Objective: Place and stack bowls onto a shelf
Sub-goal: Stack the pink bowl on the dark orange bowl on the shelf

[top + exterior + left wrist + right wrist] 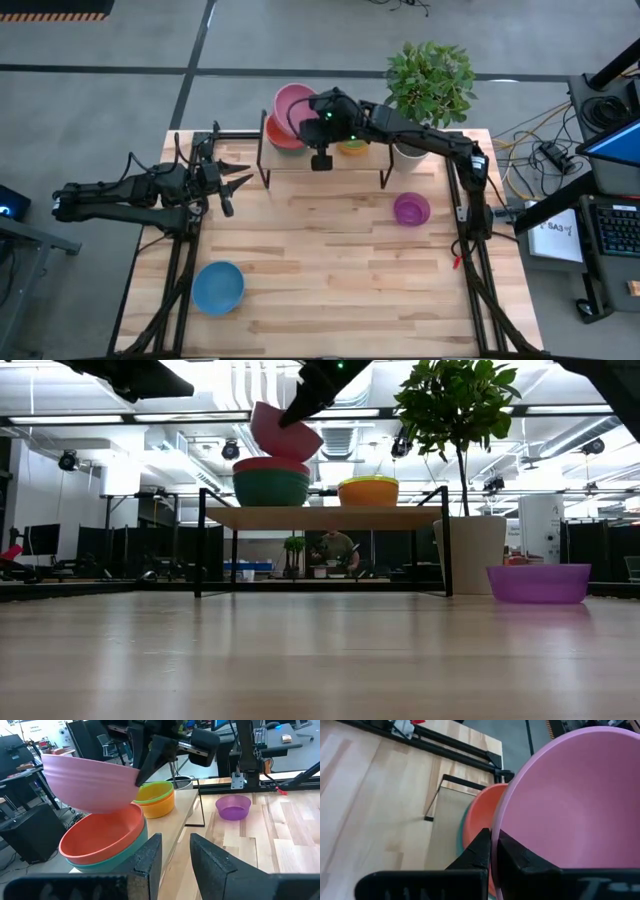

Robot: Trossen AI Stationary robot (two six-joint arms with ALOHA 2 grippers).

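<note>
My right gripper (312, 112) holds a pink bowl (293, 103) tilted in the air above the shelf's (325, 160) left end. Under it a red bowl (281, 137) sits nested in a teal bowl (271, 490) on the shelf top. Further right on the shelf is a small stack with a yellow bowl in a lime green one (159, 793) in an orange one (368, 491). A purple bowl (411, 209) and a blue bowl (218, 287) rest on the table. My left gripper (240, 183) waits open near the shelf's left side. My right gripper pinches the pink bowl's rim (495, 827) on the side toward the table's right, with one finger (522, 859) inside the bowl and the other outside. The fingers slant down from the right. The bowl is lifted clear and tilted, just above the red bowl.
A white plant pot (409, 151) with a leafy plant (431, 80) stands at the shelf's right end. Black frame rails (178, 270) run along both table sides. A person (335, 550) shows in the room behind the shelf.
</note>
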